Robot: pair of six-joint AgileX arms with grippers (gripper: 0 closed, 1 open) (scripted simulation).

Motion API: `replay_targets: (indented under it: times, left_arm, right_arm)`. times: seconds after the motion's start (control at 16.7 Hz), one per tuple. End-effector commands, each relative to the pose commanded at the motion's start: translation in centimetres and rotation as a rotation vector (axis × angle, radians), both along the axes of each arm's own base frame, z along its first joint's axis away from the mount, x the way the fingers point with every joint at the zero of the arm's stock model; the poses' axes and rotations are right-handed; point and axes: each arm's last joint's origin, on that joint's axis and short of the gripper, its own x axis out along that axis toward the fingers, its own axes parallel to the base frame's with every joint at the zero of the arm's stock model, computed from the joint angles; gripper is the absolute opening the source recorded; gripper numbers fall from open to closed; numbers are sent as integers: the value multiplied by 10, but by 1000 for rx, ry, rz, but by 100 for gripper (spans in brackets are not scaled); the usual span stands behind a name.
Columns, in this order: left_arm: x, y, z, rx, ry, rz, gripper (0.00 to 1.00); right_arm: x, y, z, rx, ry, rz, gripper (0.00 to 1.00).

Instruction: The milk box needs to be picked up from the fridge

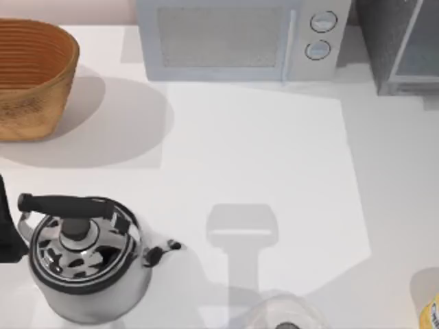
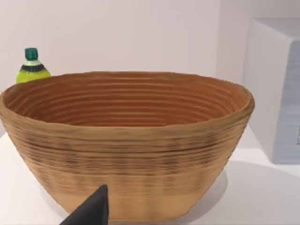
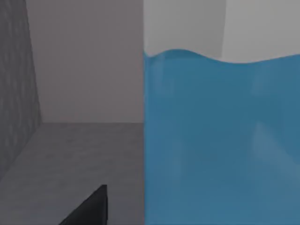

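Honestly can't read any text anywhere. The microwave [image 1: 236, 41] dials have no legible markings. Same for the yellow-labelled thing [image 1: 431, 315] at the worktop's edge, nothing readable.

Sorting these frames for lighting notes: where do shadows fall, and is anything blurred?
Top view: the basket throws a soft shadow toward the right, and an arm-shaped shadow crosses the table. Left wrist view: shadow under the basket. Right wrist view: the milk box looks soft-edged.
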Motion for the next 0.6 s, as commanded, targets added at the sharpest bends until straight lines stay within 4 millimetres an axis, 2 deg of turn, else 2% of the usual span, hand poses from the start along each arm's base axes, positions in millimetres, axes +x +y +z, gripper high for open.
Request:
replay_targets:
  times: [0.18,0.6]
  left_arm:
    - [0,0,0,0,0,0,100]
    - [0,0,0,0,0,0,100]
  right_arm:
    - [9,0,-3,2,8,2,100]
    - [59,1,-1,0,2,2,100]
